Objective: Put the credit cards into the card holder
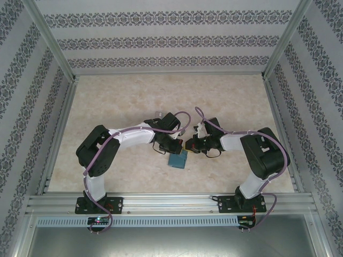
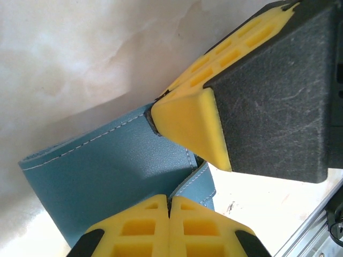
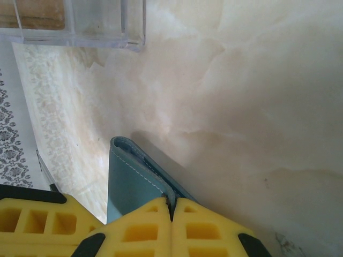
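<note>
Card holder [image 1: 177,159] is pinched by the closed right claw [image 3: 172,202] and, seemingly, the closed left claw [image 2: 169,199].

The left arm [image 1: 96,152] and the right arm [image 1: 265,155] are showing the same build: bulky matte-black joint housings joined by smooth white links. Each is rising from a flat black base plate [image 1: 99,204]. A thin purple cable [image 1: 187,113] is looping along each arm. The left gripper [image 2: 169,201] and the right gripper [image 3: 172,202] are carrying bright yellow plastic fingers moulded with rectangular hollows and black corner patches. In the left wrist view, the right gripper's rough charcoal outer face is showing pale scuff marks.
</note>
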`<state>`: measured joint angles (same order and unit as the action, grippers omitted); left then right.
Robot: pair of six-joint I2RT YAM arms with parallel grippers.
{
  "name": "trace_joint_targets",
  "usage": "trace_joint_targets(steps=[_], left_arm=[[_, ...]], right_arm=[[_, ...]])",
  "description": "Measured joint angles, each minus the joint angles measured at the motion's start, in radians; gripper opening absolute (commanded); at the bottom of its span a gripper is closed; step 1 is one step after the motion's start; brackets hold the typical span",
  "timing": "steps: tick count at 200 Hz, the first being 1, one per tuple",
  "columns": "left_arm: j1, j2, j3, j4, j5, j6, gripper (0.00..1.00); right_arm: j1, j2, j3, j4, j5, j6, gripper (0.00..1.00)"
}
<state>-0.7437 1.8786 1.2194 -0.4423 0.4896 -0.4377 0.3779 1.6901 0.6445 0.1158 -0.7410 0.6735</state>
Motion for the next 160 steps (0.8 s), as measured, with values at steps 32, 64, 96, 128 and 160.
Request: trace_joint_targets(steps=[32,64,96,128,160], left_arm=[[0.0,0.002,0.0,0.0,-0.002,-0.008,0.0],[0.0,0.012,0.0,-0.004,-0.003,-0.008,0.0],[0.0,0.013,0.0,-0.004,-0.003,-0.008,0.0],[0.0,0.02,0.003,-0.004,-0.006,-0.007,0.0],[0.005,0.053,0.018,0.007,0.014,-0.008,0.0]], right_arm=[[0.005,0.0,0.002,-0.003,0.003,0.0,0.0],[0.005,0.0,0.002,-0.004,0.003,0.0,0.0],[0.005,0.0,0.004,-0.008,0.003,0.0,0.0],[0.005,0.0,0.004,-0.008,0.003,0.0,0.0],[0.005,0.0,0.008,-0.017,0.005,-0.001,0.0]])
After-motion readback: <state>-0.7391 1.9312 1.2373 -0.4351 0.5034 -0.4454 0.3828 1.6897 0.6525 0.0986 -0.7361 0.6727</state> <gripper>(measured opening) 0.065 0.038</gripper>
